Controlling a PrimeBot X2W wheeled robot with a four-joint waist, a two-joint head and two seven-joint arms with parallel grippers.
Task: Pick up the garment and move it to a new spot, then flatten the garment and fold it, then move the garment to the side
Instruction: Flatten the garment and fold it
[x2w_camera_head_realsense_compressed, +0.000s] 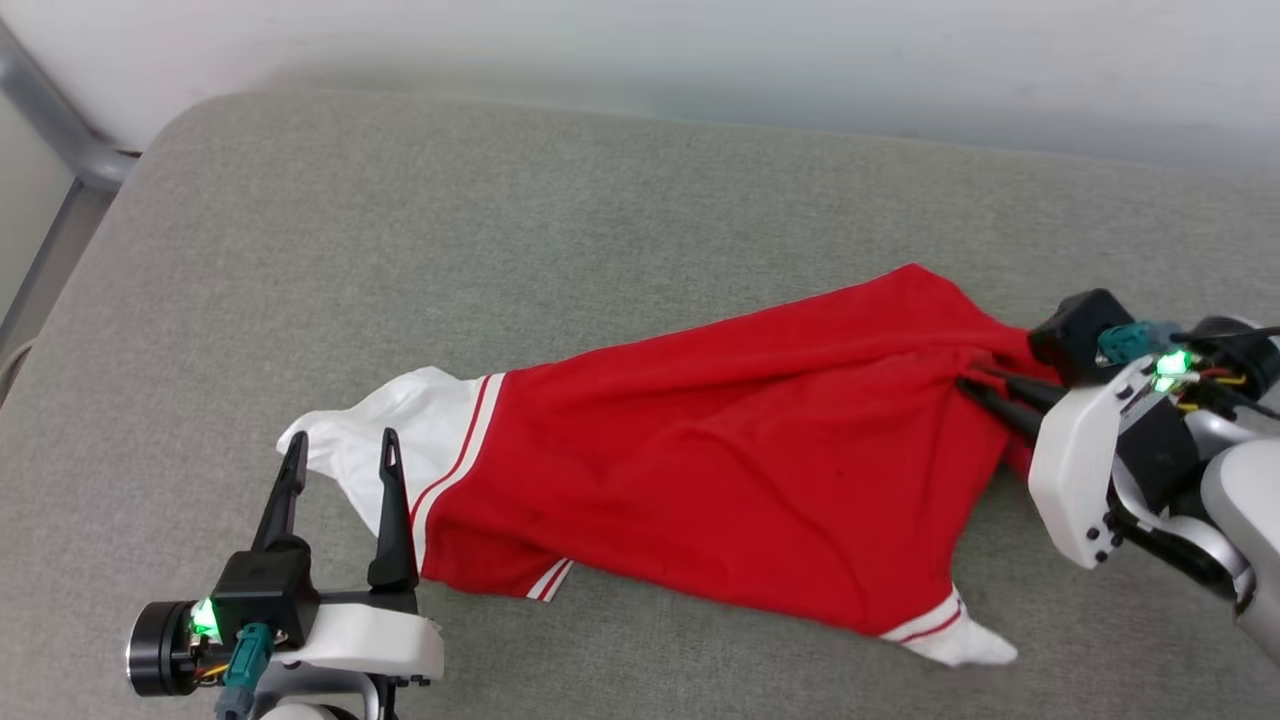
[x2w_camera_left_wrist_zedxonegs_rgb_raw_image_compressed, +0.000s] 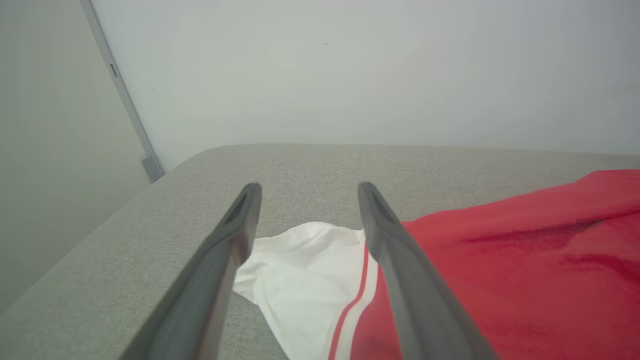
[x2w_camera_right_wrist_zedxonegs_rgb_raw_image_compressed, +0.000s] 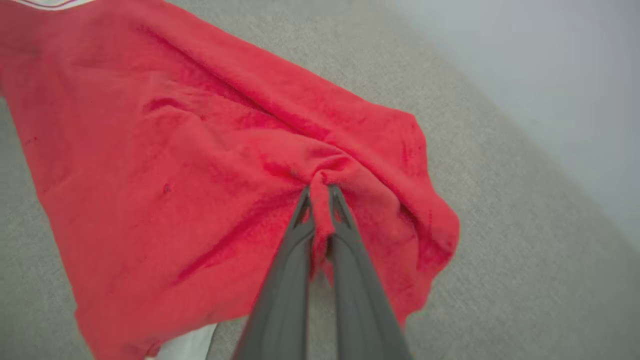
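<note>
At the near left corner of the grey cushion (x2w_camera_head_realsense_compressed: 400, 220), the left tool (x2w_camera_head_realsense_compressed: 344, 440) stands wide open and holds nothing. Its two dark fingers point away from the robot on either side of a white sleeve (x2w_camera_head_realsense_compressed: 400, 430); the left wrist view shows that sleeve lying between and below the spread fingers (x2w_camera_left_wrist_zedxonegs_rgb_raw_image_compressed: 235, 240).

Past it, the jersey (x2w_camera_head_realsense_compressed: 720, 430) lies spread out and rumpled across the middle of the cushion, plain red side up. A second white sleeve (x2w_camera_head_realsense_compressed: 960, 640) with red trim pokes out at the near right.

At the jersey's far right end, the right tool (x2w_camera_head_realsense_compressed: 968, 378) is pinched narrow on a bunched fold of red cloth. Behind the cushion rises a pale wall (x2w_camera_head_realsense_compressed: 700, 50), with a grey metal rail (x2w_camera_head_realsense_compressed: 60, 130) at far left.
</note>
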